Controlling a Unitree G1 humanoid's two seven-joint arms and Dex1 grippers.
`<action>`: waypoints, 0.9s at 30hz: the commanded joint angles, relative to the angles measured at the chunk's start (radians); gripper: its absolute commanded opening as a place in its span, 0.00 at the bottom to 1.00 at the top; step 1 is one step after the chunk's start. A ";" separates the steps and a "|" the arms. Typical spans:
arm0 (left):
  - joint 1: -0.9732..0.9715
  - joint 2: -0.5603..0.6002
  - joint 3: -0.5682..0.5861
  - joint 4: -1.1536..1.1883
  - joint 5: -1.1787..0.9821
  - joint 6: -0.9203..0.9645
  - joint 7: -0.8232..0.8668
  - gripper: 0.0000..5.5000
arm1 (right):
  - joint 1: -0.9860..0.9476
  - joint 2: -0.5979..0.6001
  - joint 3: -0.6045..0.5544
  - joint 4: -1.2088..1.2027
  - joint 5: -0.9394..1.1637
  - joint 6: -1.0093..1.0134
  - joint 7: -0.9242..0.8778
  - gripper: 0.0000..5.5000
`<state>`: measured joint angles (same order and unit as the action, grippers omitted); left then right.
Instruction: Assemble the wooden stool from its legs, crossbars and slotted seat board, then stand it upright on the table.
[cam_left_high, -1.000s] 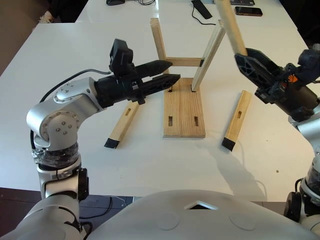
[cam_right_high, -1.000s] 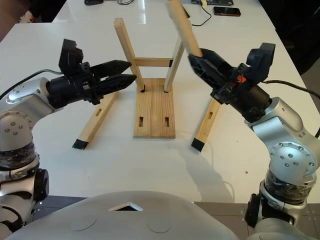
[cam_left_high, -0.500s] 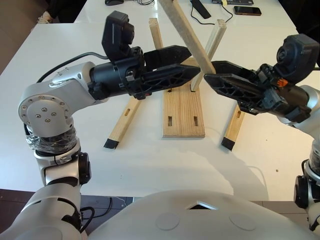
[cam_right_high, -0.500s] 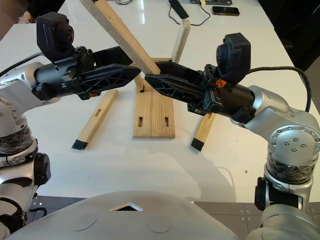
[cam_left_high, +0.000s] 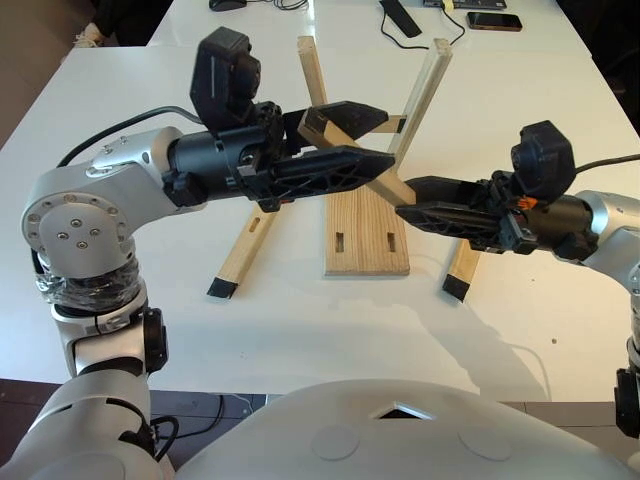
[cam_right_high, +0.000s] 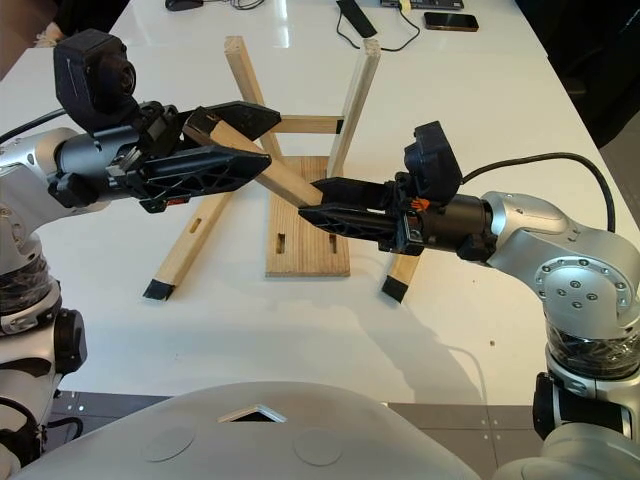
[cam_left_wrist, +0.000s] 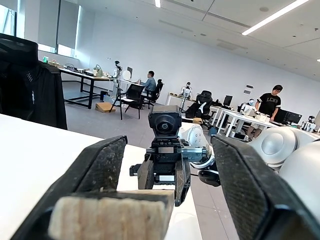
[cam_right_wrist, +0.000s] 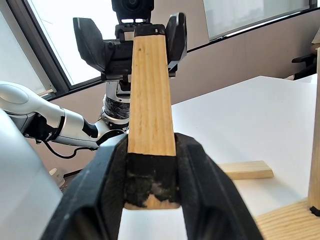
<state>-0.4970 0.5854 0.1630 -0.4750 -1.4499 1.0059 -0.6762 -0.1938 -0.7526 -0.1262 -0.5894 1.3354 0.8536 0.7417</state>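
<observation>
A wooden crossbar (cam_left_high: 383, 182) hangs almost level above the seat board (cam_left_high: 367, 240). My right gripper (cam_left_high: 405, 197) is shut on its black-tipped end (cam_right_wrist: 150, 195). The crossbar's other black-tipped end (cam_left_wrist: 110, 217) lies between the spread fingers of my open left gripper (cam_left_high: 390, 136). Two legs (cam_left_high: 316, 75) (cam_left_high: 425, 85) stand upright in the board's far slots, joined by a crossbar (cam_right_high: 305, 124). A loose slotted leg (cam_left_high: 243, 248) lies flat left of the board. Another (cam_left_high: 461, 272) lies to its right, partly hidden under my right gripper.
A phone (cam_left_high: 497, 20), a black device with its cable (cam_left_high: 402, 17) and a mouse (cam_left_high: 228, 4) lie at the table's far edge. The near edge of the white table (cam_left_high: 320, 330) is bare.
My right gripper has swung the crossbar down from a steep tilt to nearly level and moved toward the middle. The left gripper rose, and its fingers now flank the crossbar's free end.
</observation>
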 joint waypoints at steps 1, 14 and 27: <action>0.023 0.028 -0.029 -0.031 0.042 -0.012 -0.051 0.50 | -0.029 0.008 -0.021 0.005 0.029 -0.001 -0.040 0.24; 0.058 0.048 -0.058 -0.041 0.116 -0.052 -0.120 0.24 | -0.006 0.000 -0.012 -0.015 0.014 -0.010 -0.053 0.24; 0.107 0.119 -0.099 -0.003 0.349 -0.135 -0.236 0.24 | 0.064 -0.054 0.085 -0.036 -0.336 -0.084 0.006 0.46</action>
<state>-0.3951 0.6783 0.0762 -0.5002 -1.1551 0.9021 -0.8803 -0.1380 -0.7999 -0.0647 -0.6345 1.0757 0.7898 0.7664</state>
